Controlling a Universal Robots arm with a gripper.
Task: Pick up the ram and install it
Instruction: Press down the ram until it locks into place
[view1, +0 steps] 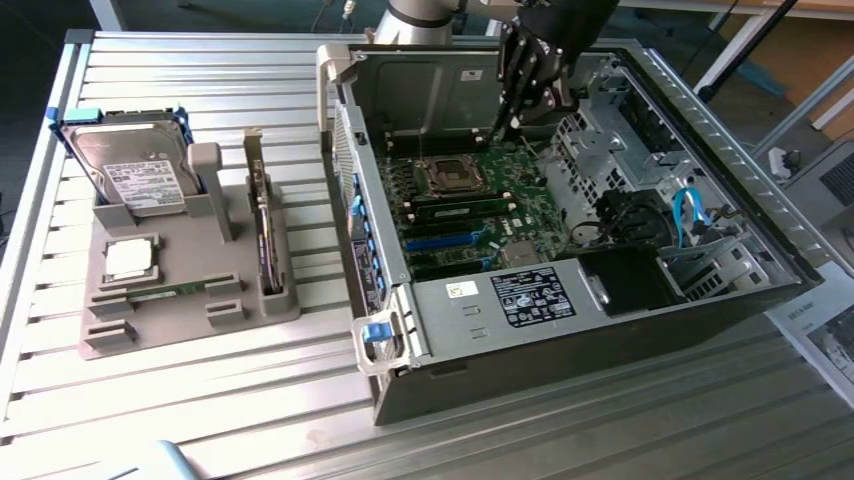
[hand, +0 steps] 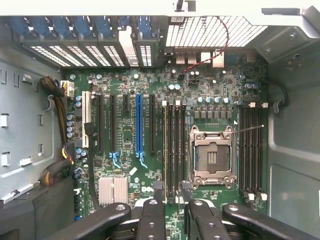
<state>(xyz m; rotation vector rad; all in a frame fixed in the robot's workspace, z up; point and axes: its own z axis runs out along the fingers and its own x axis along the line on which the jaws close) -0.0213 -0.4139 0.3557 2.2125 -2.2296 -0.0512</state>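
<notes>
Grey fixture tray (view1: 107, 340) holds hard drive (view1: 134, 175), processor chip (view1: 130, 260), upright expansion card (view1: 267, 250) and ram (view1: 171, 291): thin green stick, lying flat. Computer case (view1: 400, 75) holds motherboard (view1: 521, 200); gripper (hand: 171, 187) fingers spread, empty.

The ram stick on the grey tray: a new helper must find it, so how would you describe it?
Start at the grey tray beside the open computer case, on the exterior view's left. Next to the square silver chip lies the ram stick: flat, thin and green, unlike the taller card standing upright.
</notes>
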